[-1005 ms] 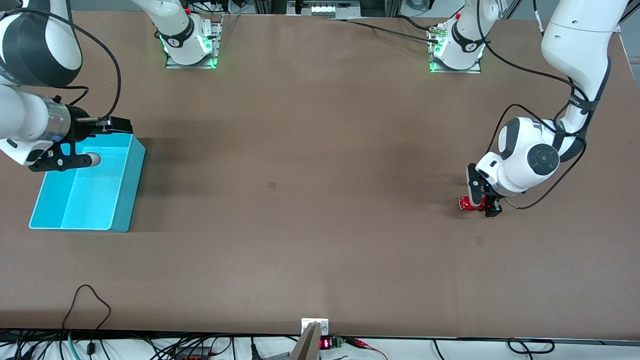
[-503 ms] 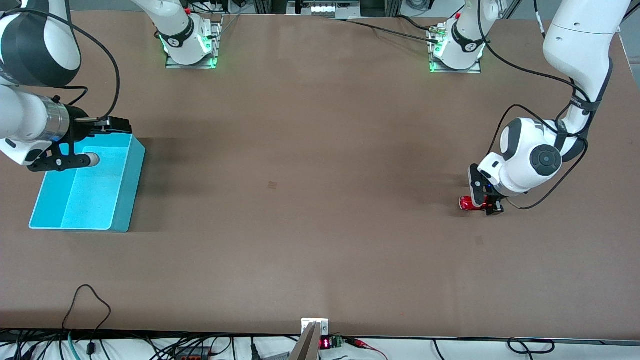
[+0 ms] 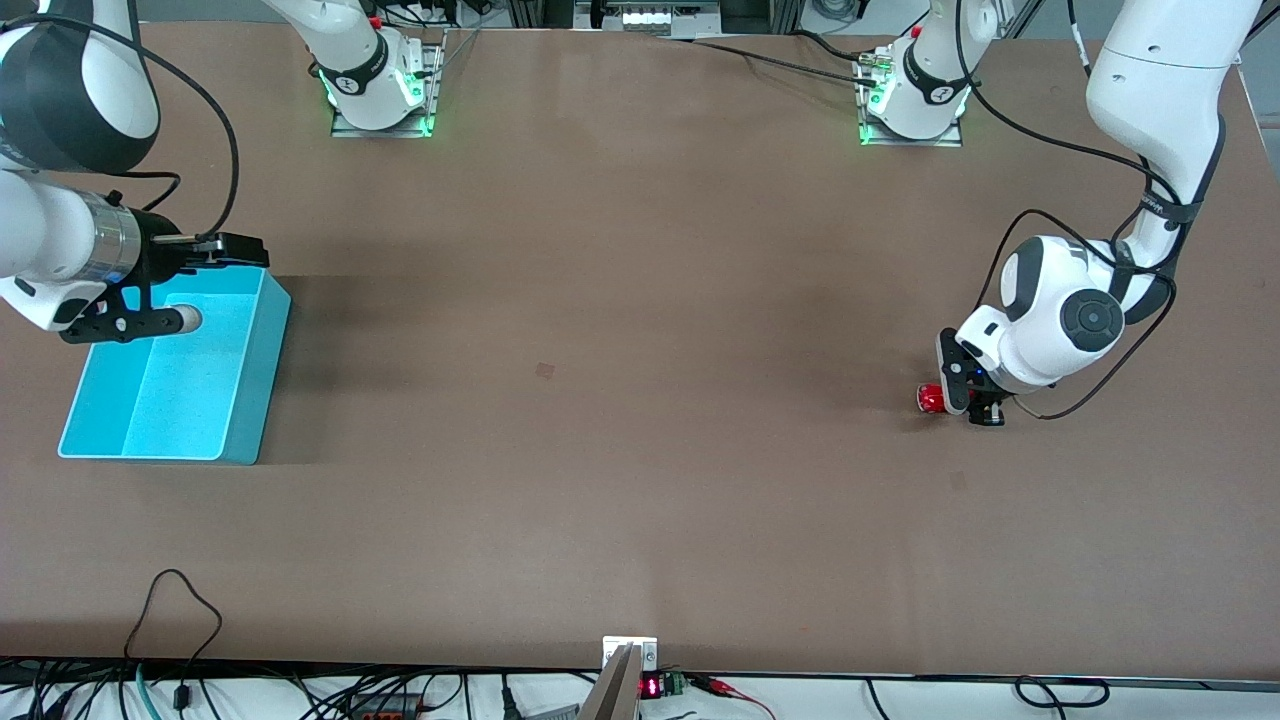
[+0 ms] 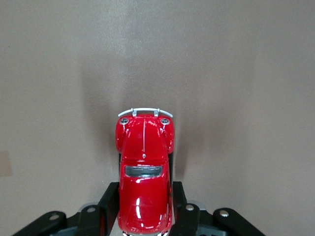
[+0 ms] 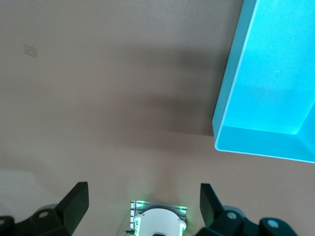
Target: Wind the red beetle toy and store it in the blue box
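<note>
Gripping my glossy red beetle toy (image 4: 143,182) with the left gripper (image 4: 143,216), silver bumper at twelve o'clock; right gripper (image 5: 142,206), fingers wide, waits over the blue box (image 3: 240,400).

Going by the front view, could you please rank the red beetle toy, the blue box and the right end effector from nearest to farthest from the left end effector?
1. Red beetle toy, gripped by the left end effector.
2. Blue box, at the right arm's end of the table.
3. Right end effector, open over the box's rim, waiting.

Brown table (image 3: 620,480) with blue box (image 3: 170,390) and red beetle toy (image 3: 931,398)
</note>
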Robot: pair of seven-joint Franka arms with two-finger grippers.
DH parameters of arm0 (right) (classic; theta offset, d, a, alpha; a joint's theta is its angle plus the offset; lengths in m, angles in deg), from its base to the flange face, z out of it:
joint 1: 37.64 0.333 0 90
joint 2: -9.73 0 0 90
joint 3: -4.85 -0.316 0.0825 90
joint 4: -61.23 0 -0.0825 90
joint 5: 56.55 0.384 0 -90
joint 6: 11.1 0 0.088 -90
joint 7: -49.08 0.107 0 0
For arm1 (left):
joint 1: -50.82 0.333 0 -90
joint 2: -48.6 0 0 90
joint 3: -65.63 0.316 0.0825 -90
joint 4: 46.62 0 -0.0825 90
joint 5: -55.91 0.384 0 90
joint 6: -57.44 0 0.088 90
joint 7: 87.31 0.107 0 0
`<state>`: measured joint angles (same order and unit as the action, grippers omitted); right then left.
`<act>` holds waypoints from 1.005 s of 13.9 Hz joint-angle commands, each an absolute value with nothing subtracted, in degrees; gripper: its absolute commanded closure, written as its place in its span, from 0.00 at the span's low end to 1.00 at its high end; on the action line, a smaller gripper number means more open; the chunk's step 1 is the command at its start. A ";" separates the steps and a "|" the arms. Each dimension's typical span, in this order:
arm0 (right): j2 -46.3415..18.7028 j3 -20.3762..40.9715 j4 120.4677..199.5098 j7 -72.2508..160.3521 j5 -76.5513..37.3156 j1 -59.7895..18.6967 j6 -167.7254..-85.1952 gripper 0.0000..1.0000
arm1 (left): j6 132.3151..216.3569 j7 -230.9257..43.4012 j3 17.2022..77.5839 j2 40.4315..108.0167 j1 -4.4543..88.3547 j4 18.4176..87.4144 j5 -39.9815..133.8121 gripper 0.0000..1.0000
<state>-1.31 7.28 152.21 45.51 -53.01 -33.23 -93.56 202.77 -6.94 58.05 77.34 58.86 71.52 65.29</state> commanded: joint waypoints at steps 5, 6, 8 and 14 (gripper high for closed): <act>-1.52 7.31 151.67 45.22 -51.72 -33.78 -92.75 0.00 | 202.98 -2.77 57.28 77.52 59.79 71.33 66.46 0.60; -1.52 7.31 151.67 45.22 -51.72 -33.78 -92.75 0.00 | 202.98 -2.67 57.28 77.52 59.79 71.33 66.37 0.60; -1.52 7.31 151.67 45.13 -51.63 -33.78 -92.75 0.00 | 202.98 -2.67 57.28 77.61 59.79 71.33 66.02 0.62; -1.61 7.40 151.76 45.21 -51.72 -33.69 -93.54 0.00 | 202.90 -3.29 57.28 79.10 60.31 71.24 63.12 0.62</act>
